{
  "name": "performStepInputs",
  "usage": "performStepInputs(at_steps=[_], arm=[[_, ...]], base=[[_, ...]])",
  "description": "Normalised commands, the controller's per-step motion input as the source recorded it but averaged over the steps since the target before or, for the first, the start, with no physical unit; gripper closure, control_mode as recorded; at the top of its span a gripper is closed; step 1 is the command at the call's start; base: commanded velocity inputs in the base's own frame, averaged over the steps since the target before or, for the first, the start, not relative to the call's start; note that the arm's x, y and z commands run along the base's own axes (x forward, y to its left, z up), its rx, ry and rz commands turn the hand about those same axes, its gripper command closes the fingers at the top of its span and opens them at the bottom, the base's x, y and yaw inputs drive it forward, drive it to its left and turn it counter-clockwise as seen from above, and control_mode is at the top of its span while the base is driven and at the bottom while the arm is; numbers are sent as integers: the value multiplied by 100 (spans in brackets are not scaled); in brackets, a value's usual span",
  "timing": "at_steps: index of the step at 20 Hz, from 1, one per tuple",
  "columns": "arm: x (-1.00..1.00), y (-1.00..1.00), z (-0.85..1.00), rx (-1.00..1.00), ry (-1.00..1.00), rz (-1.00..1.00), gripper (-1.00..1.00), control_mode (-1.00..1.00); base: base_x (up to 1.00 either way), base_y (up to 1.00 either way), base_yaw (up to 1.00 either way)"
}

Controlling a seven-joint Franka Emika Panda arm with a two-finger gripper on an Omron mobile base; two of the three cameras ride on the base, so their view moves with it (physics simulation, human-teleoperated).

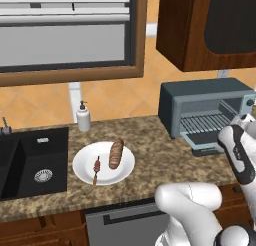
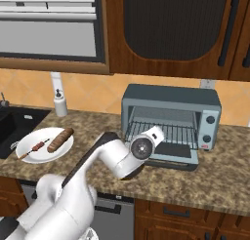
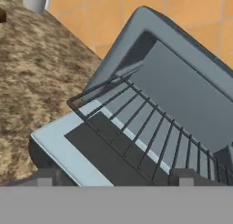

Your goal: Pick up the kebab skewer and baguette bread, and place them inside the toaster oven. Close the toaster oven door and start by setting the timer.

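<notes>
Currently the fingers [image 3: 116,176] stand spread and empty over the open oven door [image 3: 68,150]; well aside, the light, thin skewer [image 1: 96,168] lies on the plate [image 1: 82,162], best pinched mid-stick.

brightness: even and flat across all three views, rendered look, no visible lamp or window glow
shadows: soft and faint; slight dark patch under the plate [image 1: 80,176] rim and below the toaster oven [image 2: 171,118]
glare: none on the toaster oven door [image 3: 75,148] glass or the sink [image 1: 30,162]
sharpness: base views crisp but blocky; hand view coarse, counter [image 3: 41,82] speckle smeared
distortion: none at edges; hand view rolled, so lines run diagonal
</notes>
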Motion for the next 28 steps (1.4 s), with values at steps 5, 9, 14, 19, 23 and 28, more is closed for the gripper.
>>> performStepInputs(at_steps=[5, 9, 14, 19, 23, 28], arm=[[-43, 73, 62, 7, 40, -5, -100, -100], [-49, 96, 13, 13, 33, -12, -100, -100], [-11, 100, -12, 22, 20, -10, -100, -100], [1, 100, -11, 6, 17, -16, -100, -100], [0, 100, -3, 4, 18, -20, -100, -100], [0, 100, -13, 6, 18, -23, -100, -100]], base=[[0, 0, 0], [0, 0, 0], [0, 0, 0], [0, 0, 0], [0, 0, 0], [0, 0, 0]])
